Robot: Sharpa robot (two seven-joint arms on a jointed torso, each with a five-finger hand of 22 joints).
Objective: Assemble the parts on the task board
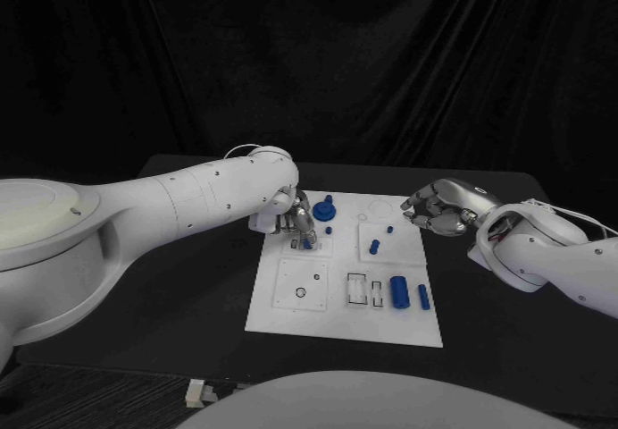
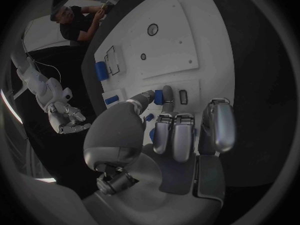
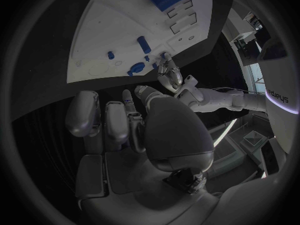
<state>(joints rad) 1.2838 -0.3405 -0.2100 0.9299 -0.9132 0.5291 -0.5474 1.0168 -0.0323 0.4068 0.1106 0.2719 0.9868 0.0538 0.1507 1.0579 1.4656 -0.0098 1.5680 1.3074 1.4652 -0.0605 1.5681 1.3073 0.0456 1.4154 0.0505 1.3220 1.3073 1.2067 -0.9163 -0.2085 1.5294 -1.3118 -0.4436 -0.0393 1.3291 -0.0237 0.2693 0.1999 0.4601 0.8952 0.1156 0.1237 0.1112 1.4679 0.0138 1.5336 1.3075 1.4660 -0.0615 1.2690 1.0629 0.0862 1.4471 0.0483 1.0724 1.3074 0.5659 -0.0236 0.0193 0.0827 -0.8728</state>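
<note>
Black tabletop (image 1: 193,295) with angled corners, black draped curtain (image 1: 387,80) hanging behind it, dark floor (image 1: 78,393) below the near edge, dim light throughout

left hand (image 2: 178,135) over white task board (image 2: 206,45), thumb and a finger pinching a small blue part (image 2: 159,97) at the board; a larger blue part (image 2: 100,70) lies on the board further off; right hand (image 2: 67,116) beyond, above dark tabletop (image 2: 253,90), fingers curled
</note>
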